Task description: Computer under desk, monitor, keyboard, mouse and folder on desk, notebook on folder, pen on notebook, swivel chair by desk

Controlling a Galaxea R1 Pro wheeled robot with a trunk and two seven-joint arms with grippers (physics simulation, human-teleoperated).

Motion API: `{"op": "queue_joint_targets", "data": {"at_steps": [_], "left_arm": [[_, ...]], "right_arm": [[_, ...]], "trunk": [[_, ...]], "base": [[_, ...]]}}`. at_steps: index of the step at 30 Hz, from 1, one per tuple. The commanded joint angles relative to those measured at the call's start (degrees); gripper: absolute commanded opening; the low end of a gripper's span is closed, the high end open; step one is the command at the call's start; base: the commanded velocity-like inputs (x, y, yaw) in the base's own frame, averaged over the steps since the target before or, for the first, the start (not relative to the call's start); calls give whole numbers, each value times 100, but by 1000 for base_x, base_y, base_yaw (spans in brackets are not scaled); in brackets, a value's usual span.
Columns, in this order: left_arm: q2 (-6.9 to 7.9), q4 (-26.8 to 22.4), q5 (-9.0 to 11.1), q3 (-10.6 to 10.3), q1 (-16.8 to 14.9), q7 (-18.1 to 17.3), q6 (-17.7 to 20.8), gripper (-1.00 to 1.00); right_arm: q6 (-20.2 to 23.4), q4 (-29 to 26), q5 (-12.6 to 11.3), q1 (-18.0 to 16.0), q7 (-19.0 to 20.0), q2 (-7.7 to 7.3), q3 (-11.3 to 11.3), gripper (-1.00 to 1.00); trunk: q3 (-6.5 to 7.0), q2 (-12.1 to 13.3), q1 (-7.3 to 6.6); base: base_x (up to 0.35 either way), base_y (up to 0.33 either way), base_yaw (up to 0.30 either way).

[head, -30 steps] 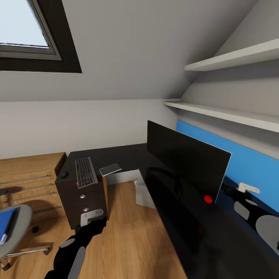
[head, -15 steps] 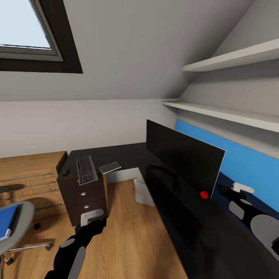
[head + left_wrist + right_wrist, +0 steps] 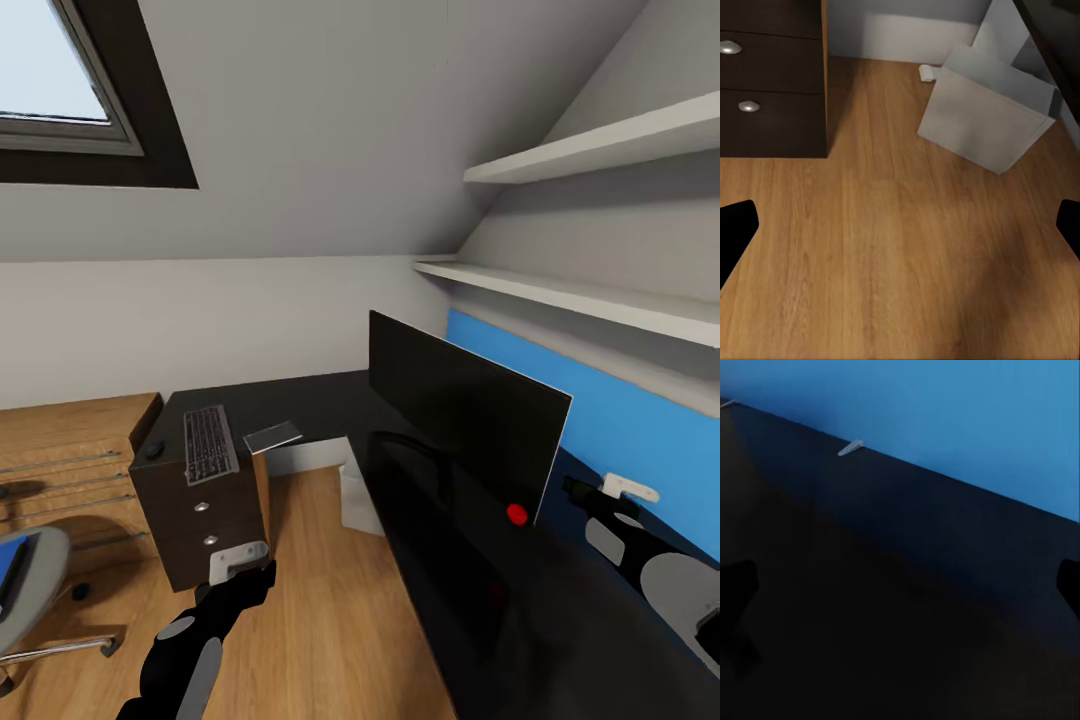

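Tabletop [image 3: 300, 400], L-shaped and black, spreads beyond both pincers. Monitor [image 3: 455, 425] stands on it beside the right pincer [image 3: 628, 488]; keyboard [image 3: 207, 443] lies beyond the left pincer [image 3: 238, 560]. Both pincers spread apart, empty.

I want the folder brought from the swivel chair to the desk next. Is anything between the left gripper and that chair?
Nothing visible: bare wooden floor lies between the left gripper and the swivel chair, which is at the head view's left edge with the folder on its seat. The drawer unit stands beyond that path.
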Motion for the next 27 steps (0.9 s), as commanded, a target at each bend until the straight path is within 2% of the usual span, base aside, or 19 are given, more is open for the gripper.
{"op": "queue_joint_targets", "data": {"at_steps": [1,3,11,13,14,15,20,23,27], "left_arm": [[0,-7,61,-6,-4,52,20,100],[0,-7,61,-6,-4,52,20,100],[0,-5,61,-4,-4,52,20,100],[0,-6,61,-5,-4,52,20,100],[0,-3,61,-6,-5,52,20,100],[0,-4,61,-4,-5,52,20,100],[0,-6,61,-1,-6,52,20,100],[0,-7,61,1,-4,52,20,100],[0,-7,61,2,-4,52,20,100]], "right_arm": [[-10,-19,-37,-3,-31,22,48,100],[-14,-42,-28,-3,-24,70,62,100],[-15,-69,-15,-3,-14,111,93,100],[-15,-71,16,-3,-12,197,89,100],[-18,-71,117,-3,-12,250,81,100],[-16,-65,414,-3,-11,300,77,100],[-16,-56,656,-2,-6,326,76,100],[-15,-44,913,-3,-3,339,79,100],[-15,-35,1064,0,-3,435,75,100]], "trunk": [[-8,-5,2],[-8,-5,2],[-8,-5,2],[-8,-5,2],[-8,-5,2],[-8,-5,2],[-8,-5,2],[-8,-5,2],[-8,-5,2]], "base": [[66,-3,0],[32,-2,0],[8,0,9],[1,0,151],[0,0,232],[0,0,264],[0,0,271],[0,0,274],[0,0,269]]}}
